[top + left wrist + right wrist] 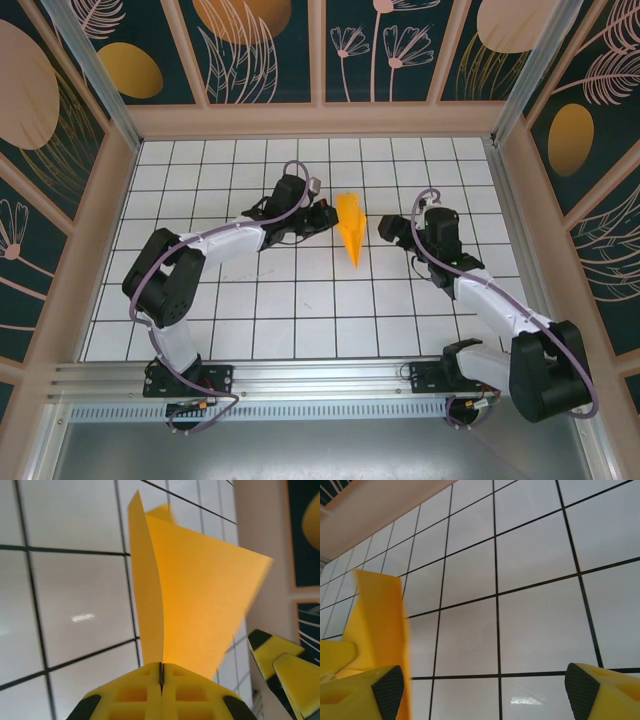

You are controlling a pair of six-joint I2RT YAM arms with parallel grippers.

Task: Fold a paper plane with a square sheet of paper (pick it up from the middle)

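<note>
My left end effector is clamped fully shut on the paper plane, gripping it along what looks like its folded spine. From the left wrist I see the two yellow fingers meeting with no gap. The orange-yellow paper rises out of the seam, one flap almost edge-on and a wider flap spreading to the right. The plane is near the middle of the desk, between my two arms, with its narrow point aimed back toward my bases and its broad end toward the far wall. I cannot tell whether its tip touches the tiles. My right end effector is spread wide and holds nothing, just beside the plane on its right. From the right wrist, the paper's edge stands close by one fingertip, and the other fingertip is well apart from it over bare tiles. I judge this a late step: the body is creased to a dart and a wing flap is up for shaping. The next move calls for my right fingers to take that free flap squarely and press it down along the spine while my left grip opens. The thin paper will buckle if pulled askew.
</note>
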